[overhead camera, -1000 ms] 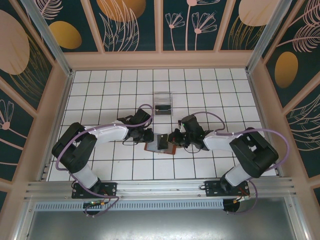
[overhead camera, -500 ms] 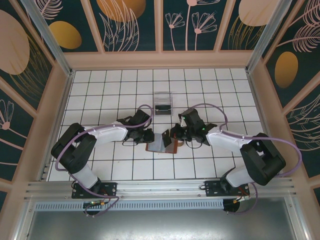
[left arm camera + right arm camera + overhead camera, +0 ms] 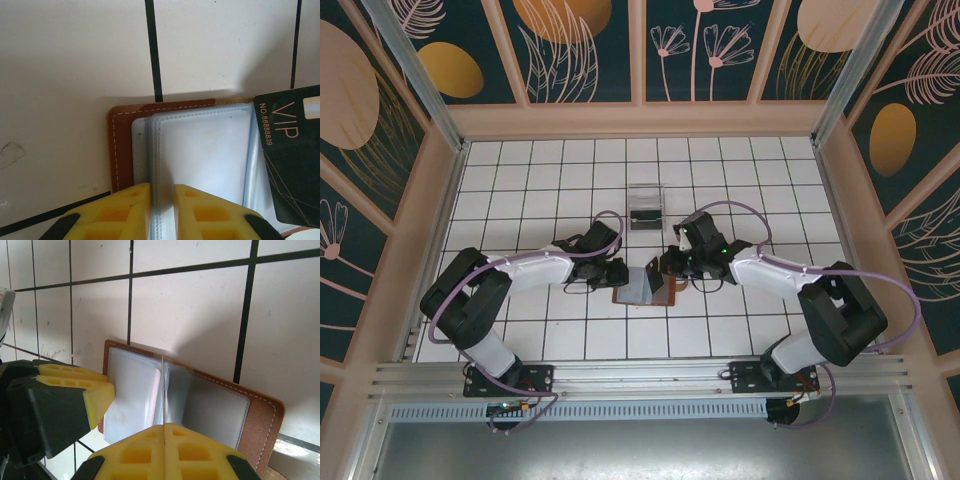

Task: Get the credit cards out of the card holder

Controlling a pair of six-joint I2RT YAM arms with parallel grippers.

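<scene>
Right wrist view is showing the right gripper (image 3: 164,434) clamping, edge-on, what appears to be the dark credit card (image 3: 290,165), which is standing tilted just above the open card holder (image 3: 260,415). Opposite, the left gripper (image 3: 162,196) is pinching the holder's clear sleeves (image 3: 200,150) at their near edge, seemingly steadying it on the tiled table (image 3: 190,310). The card is probably light, stiff and slick, so gripping a short edge squarely is looking wisest. The sleeves are soft and will likely be dragging along.

Card holder (image 3: 642,290) on table (image 3: 520,180) — box (image 3: 646,207) behind.
</scene>
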